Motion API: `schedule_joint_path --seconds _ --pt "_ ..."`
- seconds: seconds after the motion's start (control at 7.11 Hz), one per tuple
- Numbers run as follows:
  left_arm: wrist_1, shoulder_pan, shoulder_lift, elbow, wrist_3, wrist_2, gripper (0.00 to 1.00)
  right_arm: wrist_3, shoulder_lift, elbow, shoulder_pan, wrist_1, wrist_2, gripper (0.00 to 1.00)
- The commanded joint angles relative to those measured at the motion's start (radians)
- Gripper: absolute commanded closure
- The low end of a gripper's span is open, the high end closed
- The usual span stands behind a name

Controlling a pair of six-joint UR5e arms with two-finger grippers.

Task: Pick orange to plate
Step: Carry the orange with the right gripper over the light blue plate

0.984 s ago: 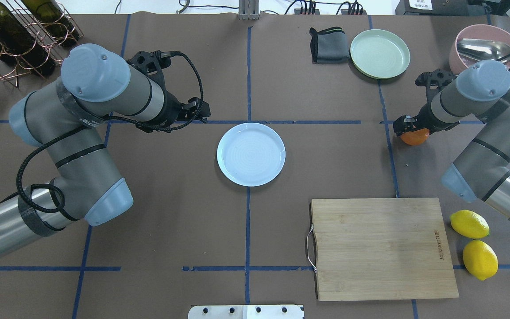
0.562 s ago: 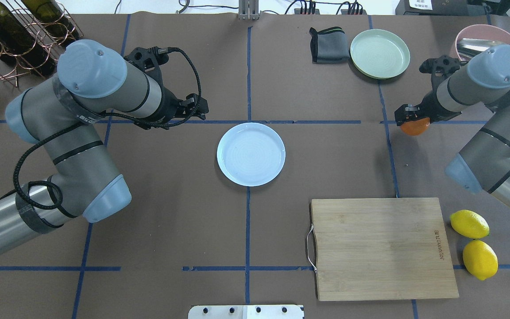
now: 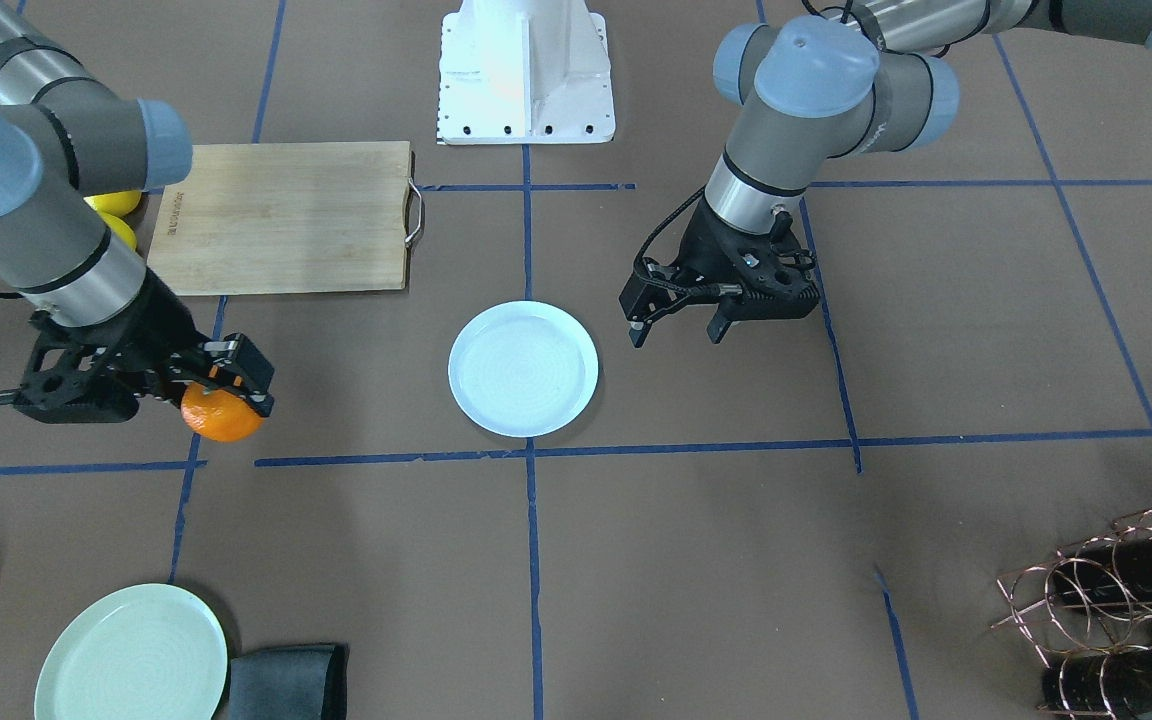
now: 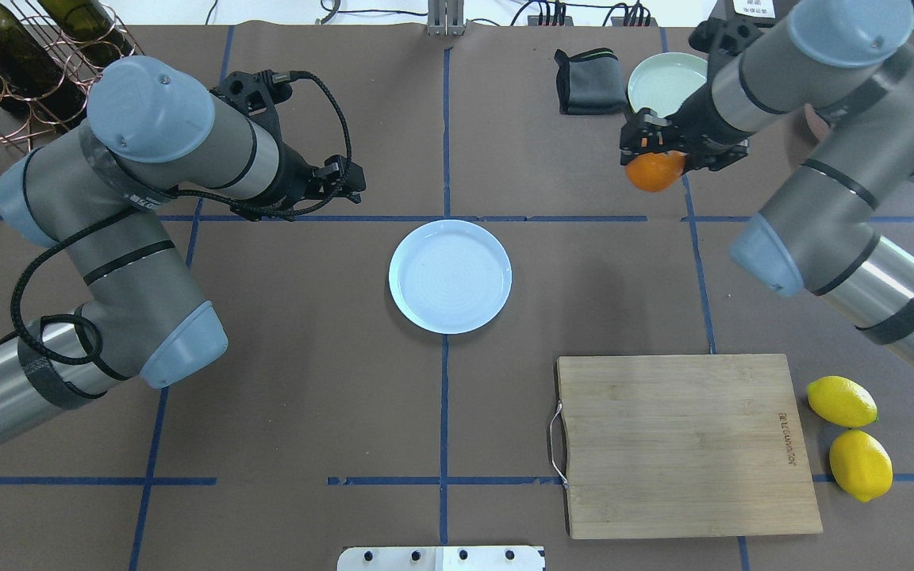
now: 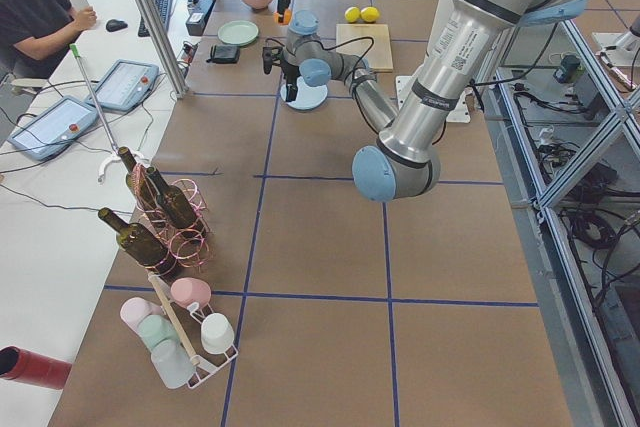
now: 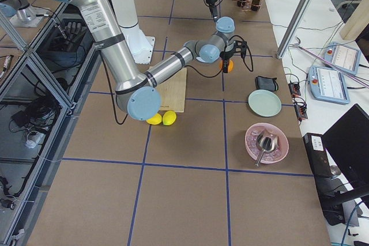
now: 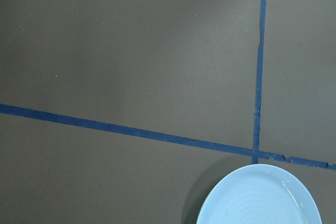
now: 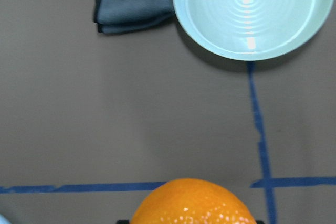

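Observation:
The orange [image 4: 654, 171] hangs above the table with my right gripper [image 4: 654, 152] shut on it. It fills the bottom edge of the right wrist view [image 8: 194, 203], and in the front view the orange [image 3: 221, 415] sits under the right gripper [image 3: 223, 392]. It hangs near the mint-green plate, well to the right of the pale bluish-white plate [image 4: 450, 276]. That plate lies bare at the table's middle [image 3: 523, 368], and its rim shows in the left wrist view [image 7: 260, 195]. My left gripper [image 4: 343, 178] hovers open and holds nothing, left of the plate and beyond it [image 3: 676, 328].
A mint-green plate [image 4: 667, 79] and a folded grey cloth [image 4: 588, 79] lie at the far right, partly under the right arm. A wooden cutting board [image 4: 687, 444] and two lemons [image 4: 842, 400] are at the near right. A wine rack [image 4: 21, 47] stands far left.
My right gripper has lifted the orange and carried it left and farther from the robot, up beside the mint-green plate. The left arm has shifted back slightly.

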Motion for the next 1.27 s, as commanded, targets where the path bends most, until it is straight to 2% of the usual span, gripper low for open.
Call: schedule_joint_path --seconds 0.0,0.28,0.42,0.7,0.84,1.12 --pt "0.024 -0.046 0.066 -0.051 0.126 -0.036 0.00 0.116 0.115 -0.006 -0.130 -0.066 -0.100 1.00" --pt "0.159 -0.152 0.137 -0.128 0.406 -0.042 0.00 0.173 0.226 -0.108 -0.218 -0.066 -0.198 1.00" --pt "0.187 -0.204 0.175 -0.154 0.494 -0.044 0.00 0.181 0.285 -0.180 -0.265 -0.066 -0.258 1.00" --pt "0.180 -0.276 0.209 -0.183 0.571 -0.083 0.00 0.216 0.316 -0.233 -0.363 -0.065 -0.351 1.00" --pt "0.170 -0.286 0.297 -0.204 0.707 -0.105 0.00 0.216 0.327 -0.263 -0.388 -0.065 -0.366 1.00" --pt "0.146 -0.341 0.363 -0.188 0.811 -0.111 0.00 0.213 0.328 -0.279 -0.390 -0.062 -0.367 1.00"
